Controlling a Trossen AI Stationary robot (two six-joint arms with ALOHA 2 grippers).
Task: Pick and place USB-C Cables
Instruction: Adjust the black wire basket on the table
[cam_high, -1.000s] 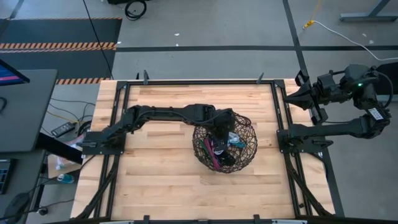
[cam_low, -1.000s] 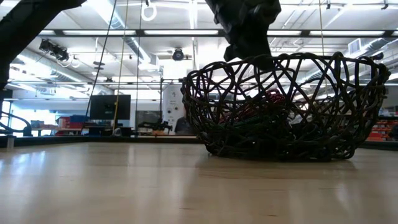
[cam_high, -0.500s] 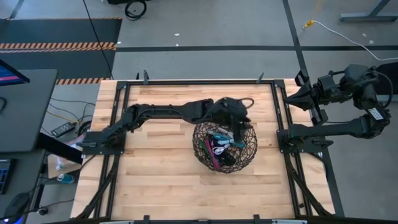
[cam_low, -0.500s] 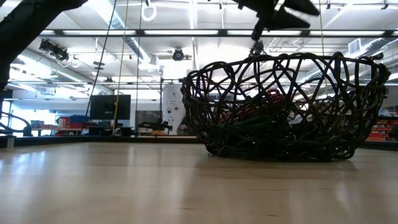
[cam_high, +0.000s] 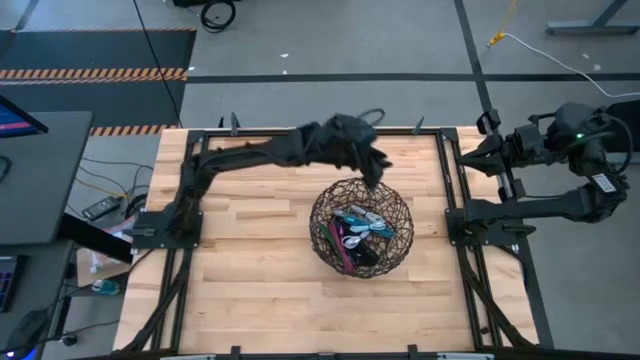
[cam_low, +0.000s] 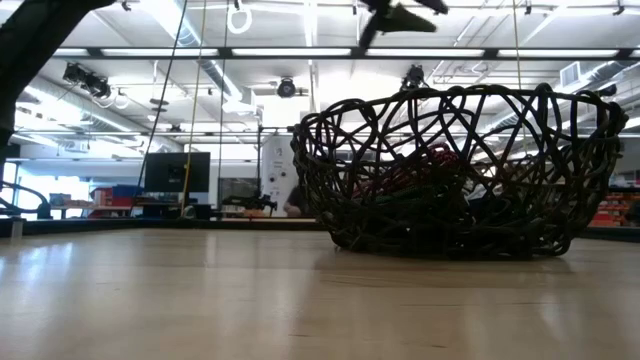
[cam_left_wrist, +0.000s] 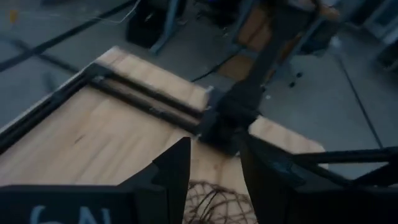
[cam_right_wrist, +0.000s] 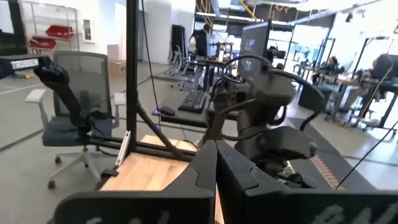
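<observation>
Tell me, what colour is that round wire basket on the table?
Dark, nearly black wire basket; the high view shows it best.

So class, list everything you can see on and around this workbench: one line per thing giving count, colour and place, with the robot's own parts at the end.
Table: one, pale wood with a black frame, centre of the high view.
Wire basket: one, dark, round, open weave, on the table right of centre.
USB-C cables: several coiled bundles, count unclear; teal, white, maroon and black show, all inside the basket.
Office chair: one, grey mesh, on the floor beyond the table in the right wrist view.
People: a few, far off at desks in the room.
Left gripper: one, dark, open and empty, raised above the table just behind the basket.
Right gripper: one, dark, shut, parked off the table's right edge.
</observation>
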